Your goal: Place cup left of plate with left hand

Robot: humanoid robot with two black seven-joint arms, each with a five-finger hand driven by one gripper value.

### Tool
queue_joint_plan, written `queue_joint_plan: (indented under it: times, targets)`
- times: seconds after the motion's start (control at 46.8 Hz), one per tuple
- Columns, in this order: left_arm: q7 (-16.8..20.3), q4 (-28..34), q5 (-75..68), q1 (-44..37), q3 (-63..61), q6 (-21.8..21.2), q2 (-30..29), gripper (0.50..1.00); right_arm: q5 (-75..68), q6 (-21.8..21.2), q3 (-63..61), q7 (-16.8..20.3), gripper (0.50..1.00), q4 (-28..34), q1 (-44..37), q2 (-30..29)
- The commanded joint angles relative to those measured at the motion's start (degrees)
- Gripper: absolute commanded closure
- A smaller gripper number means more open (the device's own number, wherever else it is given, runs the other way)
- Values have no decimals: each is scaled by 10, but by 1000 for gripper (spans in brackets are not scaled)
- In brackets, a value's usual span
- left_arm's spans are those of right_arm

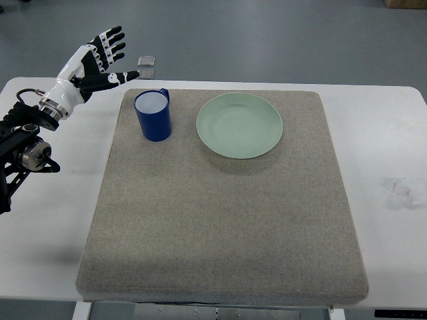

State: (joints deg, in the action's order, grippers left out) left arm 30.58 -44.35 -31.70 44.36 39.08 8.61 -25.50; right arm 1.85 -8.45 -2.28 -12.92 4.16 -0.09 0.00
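A blue cup (153, 115) with a white inside stands upright on the grey mat (220, 220), just left of a pale green plate (239, 125). A small gap separates cup and plate. My left hand (107, 59) is raised at the upper left, fingers spread and holding nothing, up and to the left of the cup and apart from it. The right arm is out of view.
The mat covers most of a white table (393, 147). Two small grey squares (147, 67) lie on the floor beyond the table's far edge. My left arm's black joints (27, 150) hang over the table's left side.
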Motion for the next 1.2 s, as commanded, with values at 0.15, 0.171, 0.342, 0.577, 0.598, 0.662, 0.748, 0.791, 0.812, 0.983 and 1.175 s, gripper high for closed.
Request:
queue_joint_plan:
  times: [0.15, 0.171, 0.342, 0.577, 0.598, 0.662, 0.748, 0.791, 0.812, 0.983, 1.175]
  targets:
    - [-25, 27, 92, 39, -1, -32, 6, 514, 0, -1, 0, 0, 568, 0, 0, 0]
    - [-32, 30, 98, 42, -1, -33, 7, 514, 0, 0, 0, 0, 568, 1, 0, 0]
    - [-90, 54, 136, 59, -1, -56, 36, 519, 0, 0, 0, 0, 568, 0, 0, 0]
    - [-93, 62, 159, 64, -3, -55, 48, 516, 0, 0, 0, 0, 568, 0, 0, 0]
    - [-93, 62, 159, 64, -3, -55, 48, 514, 0, 0, 0, 0, 568, 1, 0, 0]
    - [-92, 62, 159, 64, -3, -51, 48, 512, 0, 0, 0, 0, 568, 0, 0, 0]
    - [-90, 62, 159, 64, -3, -48, 48, 512, 0, 0, 0, 0, 568, 0, 0, 0]
    - [-90, 62, 159, 63, -3, -46, 48, 512, 0, 0, 0, 0, 568, 0, 0, 0]
    - [-90, 62, 159, 63, -3, -45, 48, 510, 0, 0, 0, 0, 568, 0, 0, 0]
    - [-86, 62, 161, 61, 1, -14, 48, 510, 0, 0, 0, 0, 568, 0, 0, 0]
    - [-86, 62, 161, 61, 4, -4, 52, 510, 0, 0, 0, 0, 568, 0, 0, 0]
